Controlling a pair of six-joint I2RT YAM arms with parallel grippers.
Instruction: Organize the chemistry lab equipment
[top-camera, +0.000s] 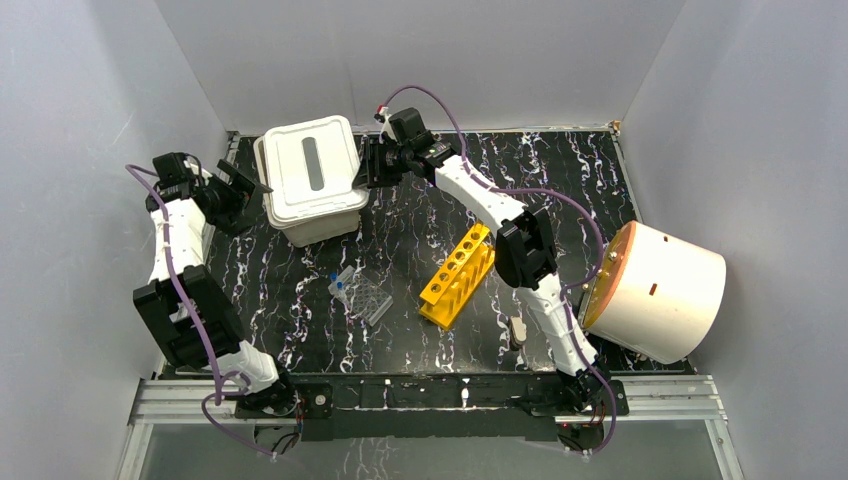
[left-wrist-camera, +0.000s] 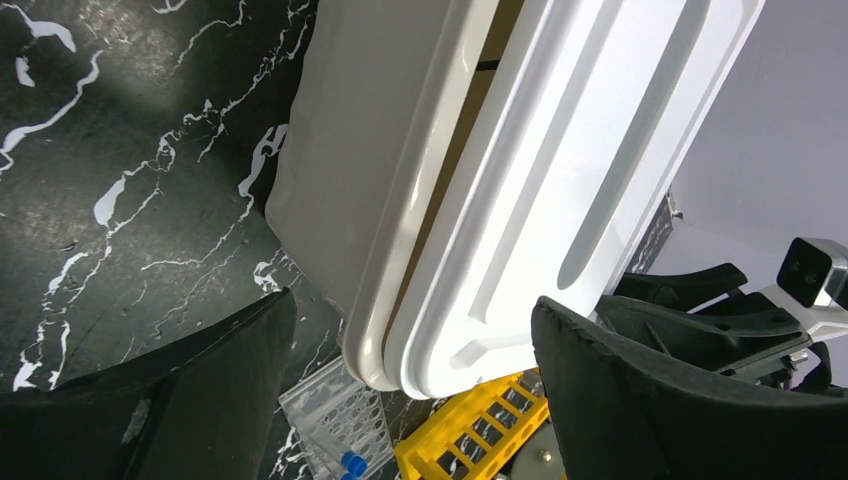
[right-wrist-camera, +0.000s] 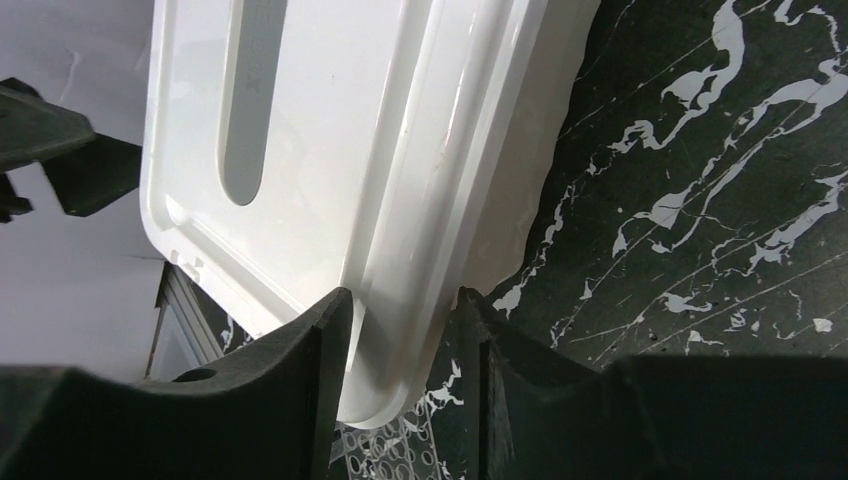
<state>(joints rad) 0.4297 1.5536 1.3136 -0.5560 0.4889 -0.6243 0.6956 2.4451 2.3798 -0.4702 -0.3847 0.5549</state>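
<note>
- Just left of the beige rectangular plastic bin (top-camera: 310, 225), the left end effector (top-camera: 243, 188) hangs with its fingers spread wide. It holds nothing.
- The bin stands on the black marbled tabletop (top-camera: 560, 190) with its white slotted lid (top-camera: 335, 160) on top. The left wrist view shows a thin gap under one lid edge.
- At the bin's right edge, the right end effector (top-camera: 368, 162) has narrow jaws either side of the lid's rim. We cannot tell whether the pads press it yet.
- We judge that the step in hand is fitting the lid onto the bin. We would seat the rim deep between the pads, grip firmly, then press it down so the gap closes.
- In front of the bin and a little right lies the clear ridged tray (top-camera: 364, 297), with blue-capped pieces at its edge. The yellow six-hole tube rack (top-camera: 458, 275) lies further right. Both are well apart from either end effector.
</note>
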